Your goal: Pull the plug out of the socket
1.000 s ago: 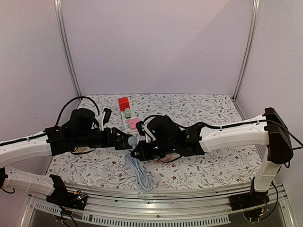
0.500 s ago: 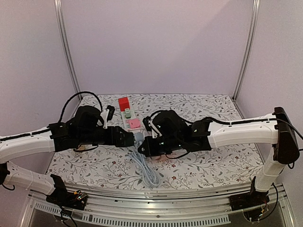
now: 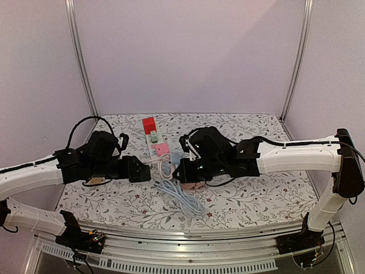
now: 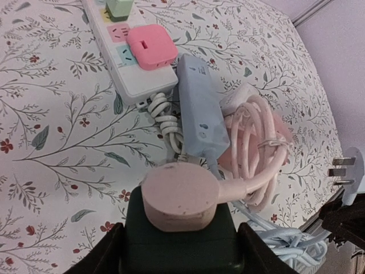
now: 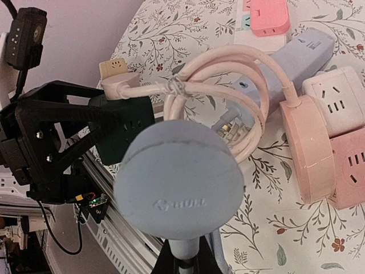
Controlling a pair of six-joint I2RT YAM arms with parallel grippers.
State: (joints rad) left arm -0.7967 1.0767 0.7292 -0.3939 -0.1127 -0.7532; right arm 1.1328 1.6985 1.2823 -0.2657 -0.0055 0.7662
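My left gripper (image 4: 179, 261) is shut on a dark green socket block (image 4: 177, 240). A round pink plug (image 4: 179, 197) rests on the block, its pink cable (image 4: 259, 142) coiled beside it. My right gripper (image 5: 183, 261) is shut on the neck of a round blue plug (image 5: 179, 180). That blue plug (image 4: 348, 171) hangs clear of the green block (image 5: 122, 128), its three prongs bare. In the top view the left gripper (image 3: 142, 171) and right gripper (image 3: 181, 169) stand a short way apart above the cables.
A white power strip (image 4: 128, 74) carries a pink adapter (image 4: 151, 47) and a green one (image 4: 120, 7). A blue power strip (image 4: 197, 103) lies beside it. A round pink socket (image 5: 305, 148) and cube sockets (image 5: 336, 103) lie right. Blue cable (image 3: 185, 200) trails toward the front rail.
The two grippers have drawn apart. The right one moved right and back with the blue plug, the left one pulled back to the left. The blue cable shifted right.
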